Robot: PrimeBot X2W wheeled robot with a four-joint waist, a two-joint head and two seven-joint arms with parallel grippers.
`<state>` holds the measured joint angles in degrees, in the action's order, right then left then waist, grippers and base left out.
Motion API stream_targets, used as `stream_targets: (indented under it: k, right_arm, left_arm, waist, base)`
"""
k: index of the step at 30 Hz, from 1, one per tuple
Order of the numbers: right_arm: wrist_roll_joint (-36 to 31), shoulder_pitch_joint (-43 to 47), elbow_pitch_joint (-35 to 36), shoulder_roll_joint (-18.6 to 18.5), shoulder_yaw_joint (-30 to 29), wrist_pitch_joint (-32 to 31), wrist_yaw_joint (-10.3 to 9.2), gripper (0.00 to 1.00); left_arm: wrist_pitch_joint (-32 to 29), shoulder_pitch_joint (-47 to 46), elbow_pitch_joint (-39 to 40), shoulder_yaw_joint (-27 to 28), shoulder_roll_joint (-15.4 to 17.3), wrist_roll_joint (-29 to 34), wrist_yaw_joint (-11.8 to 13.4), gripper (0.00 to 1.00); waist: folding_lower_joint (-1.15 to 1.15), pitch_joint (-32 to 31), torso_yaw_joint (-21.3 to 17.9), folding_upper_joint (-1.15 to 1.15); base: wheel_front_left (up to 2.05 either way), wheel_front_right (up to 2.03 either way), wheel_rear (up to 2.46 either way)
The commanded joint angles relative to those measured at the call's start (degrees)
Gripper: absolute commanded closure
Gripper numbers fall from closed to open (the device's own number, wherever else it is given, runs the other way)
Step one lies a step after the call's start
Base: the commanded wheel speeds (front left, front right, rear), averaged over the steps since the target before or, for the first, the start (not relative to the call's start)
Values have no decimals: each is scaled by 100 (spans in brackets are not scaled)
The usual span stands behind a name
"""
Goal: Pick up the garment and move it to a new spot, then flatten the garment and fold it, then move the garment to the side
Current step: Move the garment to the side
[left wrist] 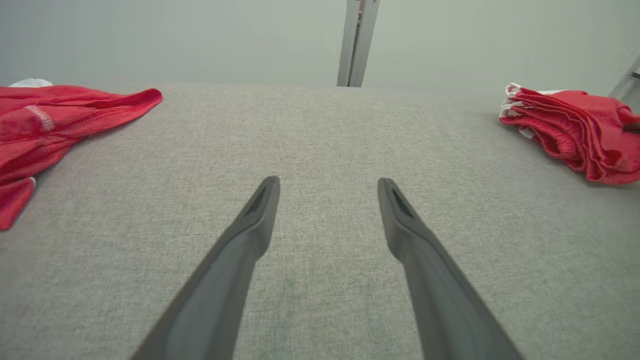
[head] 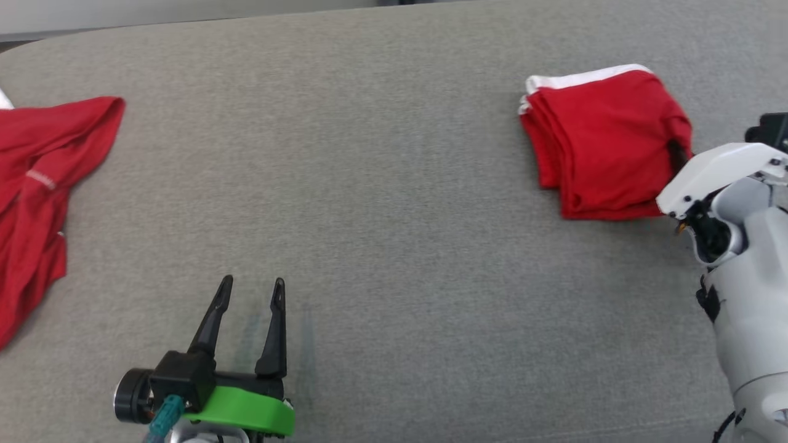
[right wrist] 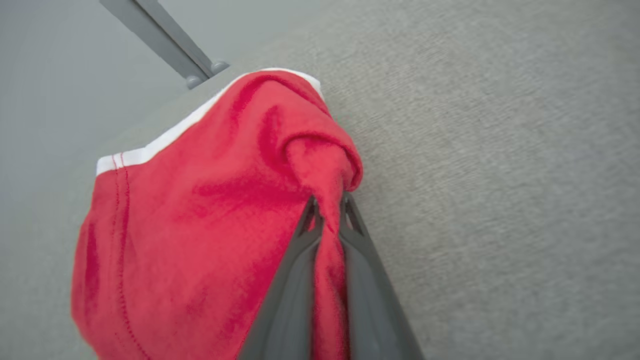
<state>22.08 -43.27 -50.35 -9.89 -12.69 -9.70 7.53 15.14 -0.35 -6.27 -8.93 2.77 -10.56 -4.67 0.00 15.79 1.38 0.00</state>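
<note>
Red folded garment point(head: 606, 144) sits on the grey fabric bench point(head: 394, 203), far right in the head view, with white trim along its far edge. We see the right claw point(right wrist: 330, 204) pinching a bunched fold at the garment's near right corner. In the right wrist view both dark fingers point(right wrist: 290, 280) flank a ridge of red cloth running between them. The rest of the stack lies on the bench, its layers visible along the left edge. In the head view the pale right forearm point(head: 732, 203) comes in from the right edge, wrist housing just beside that corner. Left claw point(head: 253, 282) is spread wide with nothing between its fingers, low over bare bench at lower left, well apart from both fabrics. Left wrist view agrees: open gap, grey weave under it. A loose red garment point(head: 43, 184) lies crumpled at the bench's left edge, partly cut off by the frame, with a pale label strip on it. We cannot tell whether the pinched corner is lifted off the bench.
</note>
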Motion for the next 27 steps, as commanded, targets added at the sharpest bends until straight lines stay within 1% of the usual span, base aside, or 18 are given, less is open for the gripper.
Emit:
stream_targets:
  k: [1, 3, 5, 9, 16, 23, 25, 26, 27]
  right_arm:
    - [-21, -64, 22, -104, -18, 123, -8, 100]
    - [-81, -52, 3, -251, -39, 254, -8, 100]
    - [-195, -62, -34, -424, -53, 385, -8, 100]
    - [-497, -330, -153, -664, -158, 707, -7, 100]
    - [-1390, -1052, -564, -981, -541, 1196, -8, 100]
    - [-2467, -1612, -902, -1551, -990, 1143, -8, 100]
    - [-2751, -1647, -932, -1650, -1176, 1113, -8, 100]
    - [-2971, -1634, -902, -1705, -1235, 1117, -8, 56]
    - [-3128, -1622, -872, -1750, -1287, 1105, -9, 0]
  left_arm:
    - [0, -165, -11, 47, 29, 87, -57, 0]
    - [0, -289, -46, 25, 70, 215, -130, 0]
    - [0, -431, -69, -23, 112, 296, -183, 0]
    - [0, -654, -90, -103, 200, 372, -235, 0]
    - [0, -809, -248, -54, 298, 360, -267, 0]
    - [-34, -737, -308, 136, 341, 350, -250, 0]
    - [-44, -684, -302, 213, 343, 339, -251, 0]
    - [-46, -651, -303, 222, 334, 338, -252, 0]
    - [-46, -627, -304, 229, 321, 341, -253, 0]
  waist:
    - [0, 508, -1004, 0]
    - [0, 647, -1200, 0]
    - [0, 786, -1313, 0]
    - [0, 1093, -1367, 0]
    - [0, 1482, -1174, 0]
    - [0, 1702, -835, 0]
    - [0, 1710, -787, 0]
    - [0, 1698, -768, 0]
    - [0, 1686, -757, 0]
  base:
    - [0, 0, 0]
    - [0, 0, 0]
    - [0, 0, 0]
    - [0, 0, 0]
    - [0, 0, 0]
    - [0, 0, 0]
    - [0, 0, 0]
    - [0, 0, 0]
    - [0, 0, 0]
